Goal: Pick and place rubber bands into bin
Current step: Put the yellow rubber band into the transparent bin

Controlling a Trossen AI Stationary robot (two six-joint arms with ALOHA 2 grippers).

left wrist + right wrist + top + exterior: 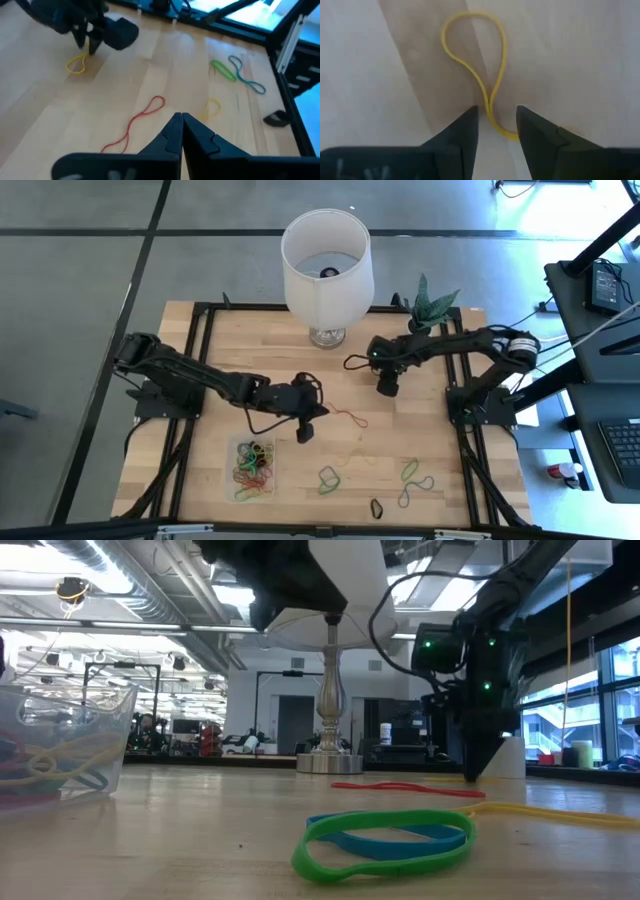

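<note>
High view: one clear plastic bin point(240, 448) sits near the table's point(200, 330) front-left corner, a tangle of rubber bands point(254, 470) inside in red, orange, green and yellow, too knotted to count. Right of the bin, loose bands on the pale wood: one red point(348, 417), thin and stretched long; one green-and-blue pair point(329, 478); one black point(376, 507); one more green loop and one blue one farther right. One white lamp point(326, 265) stands well behind the bin.

Left gripper point(305, 432) hangs just right of the bin's back corner, fingers pressed tight together, holding nothing. Right gripper point(496, 126) is over by the lamp's base, well away from the bin, fingers parted, with the narrow tail of a yellow band point(475, 60) lying between them on the wood, not pinched.
</note>
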